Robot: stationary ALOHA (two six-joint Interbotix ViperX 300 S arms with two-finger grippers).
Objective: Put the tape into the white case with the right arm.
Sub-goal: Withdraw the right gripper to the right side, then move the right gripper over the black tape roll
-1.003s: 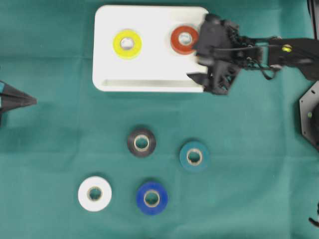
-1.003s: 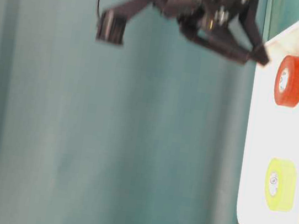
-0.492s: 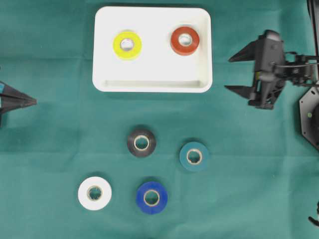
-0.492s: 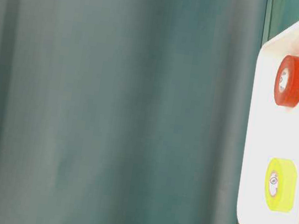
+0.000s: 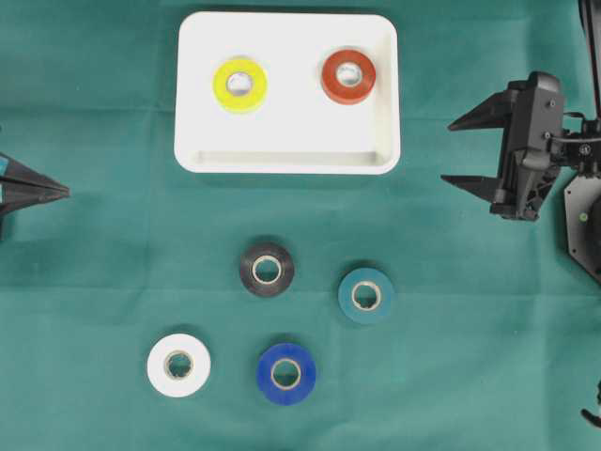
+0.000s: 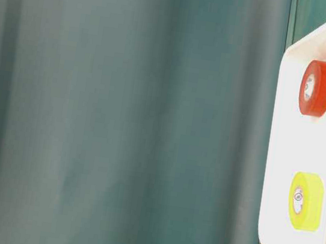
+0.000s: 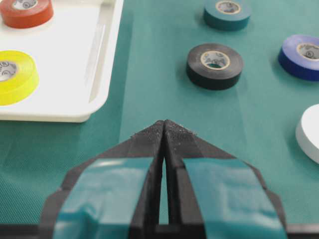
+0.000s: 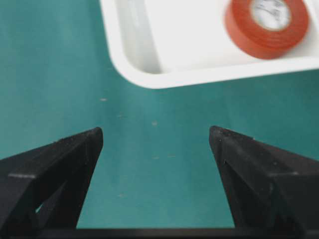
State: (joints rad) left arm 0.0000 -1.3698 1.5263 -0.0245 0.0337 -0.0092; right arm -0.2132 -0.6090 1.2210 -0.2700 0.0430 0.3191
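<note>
Tape rolls, red (image 5: 348,76) and yellow (image 5: 239,84), in white case (image 5: 287,162); right end effector (image 5: 453,151) released, seemingly empty

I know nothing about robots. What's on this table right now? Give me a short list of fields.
In the case: yellow tape, red tape
On the cloth: black tape, teal tape, white tape, blue tape
Right gripper: open, empty, to the right of the case
Left gripper: shut, empty, at the left edge
</note>
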